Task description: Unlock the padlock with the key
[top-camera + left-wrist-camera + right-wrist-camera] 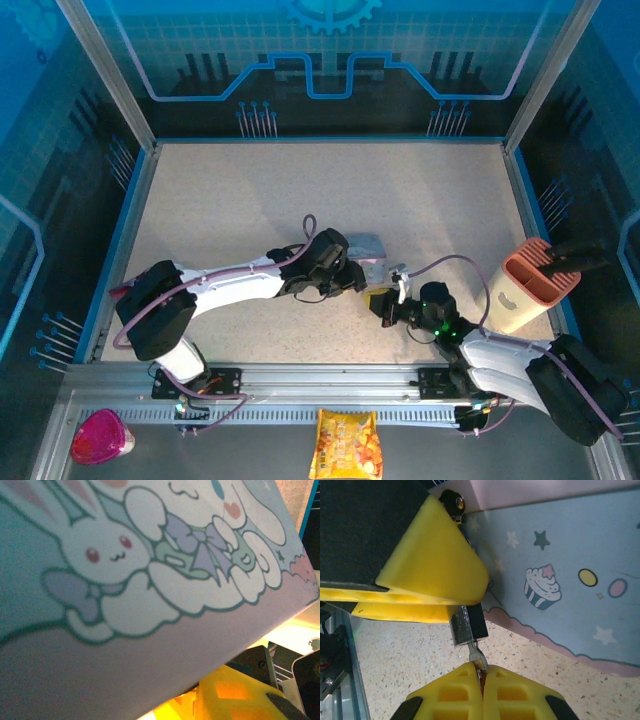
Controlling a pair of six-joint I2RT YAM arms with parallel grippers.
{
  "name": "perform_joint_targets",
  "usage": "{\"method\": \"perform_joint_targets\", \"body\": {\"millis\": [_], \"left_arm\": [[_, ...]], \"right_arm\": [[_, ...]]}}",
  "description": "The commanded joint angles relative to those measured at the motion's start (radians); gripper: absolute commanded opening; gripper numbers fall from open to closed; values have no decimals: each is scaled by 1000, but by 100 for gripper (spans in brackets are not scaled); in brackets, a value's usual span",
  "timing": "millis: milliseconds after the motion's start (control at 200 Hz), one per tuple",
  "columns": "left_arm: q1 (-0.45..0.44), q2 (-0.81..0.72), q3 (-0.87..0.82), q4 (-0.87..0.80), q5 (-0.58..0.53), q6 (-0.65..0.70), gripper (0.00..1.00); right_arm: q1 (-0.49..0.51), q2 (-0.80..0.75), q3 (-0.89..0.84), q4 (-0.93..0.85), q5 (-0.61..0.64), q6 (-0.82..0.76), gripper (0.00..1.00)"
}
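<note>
The padlock (467, 625) is clamped at the tips of my left gripper (470, 602), directly above my right gripper (481, 680). My right fingers (455, 690) are pressed together on the key (477, 656), and its tip meets the padlock's underside. The tin (560, 580) stands just beyond.

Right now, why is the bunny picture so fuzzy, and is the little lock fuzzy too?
Left wrist view: the cartoon tin sits almost against the lens, so its bunny looks soft and blurred, and the lower right corner is washed out with glare. Right wrist view: the padlock and the key look fairly sharp and evenly lit. Top external view: sharp, with even light.
</note>
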State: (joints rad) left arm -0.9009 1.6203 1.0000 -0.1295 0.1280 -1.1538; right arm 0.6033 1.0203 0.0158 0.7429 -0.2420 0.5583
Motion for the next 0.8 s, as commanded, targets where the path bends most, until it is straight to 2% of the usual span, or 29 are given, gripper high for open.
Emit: {"method": "perform_joint_targets", "body": {"millis": [0,190,325,380,455,560,675,795], "left_arm": [[-73,23,1,-60,250,17,1],[-75,18,1,-95,222,40,1],[-56,9,-13,-99,174,39,1],[-44,6,-24,-87,150,29,1],[-27,4,-38,-75,126,16,0],[-3,-2,-55,-59,102,4,1],[24,-6,-63,-71,85,11,1],[39,-19,-56,-114,55,37,1]], "right_arm": [[-3,-2,89,252,131,16,0],[-3,1,95,235,150,29,0],[-2,-6,96,148,165,17,0],[-2,-12,95,110,172,8,5],[1,-26,93,65,172,-7,20],[12,-64,86,7,181,-34,31],[64,-129,66,-40,281,-100,32],[167,-204,48,-61,424,-255,33]]}}
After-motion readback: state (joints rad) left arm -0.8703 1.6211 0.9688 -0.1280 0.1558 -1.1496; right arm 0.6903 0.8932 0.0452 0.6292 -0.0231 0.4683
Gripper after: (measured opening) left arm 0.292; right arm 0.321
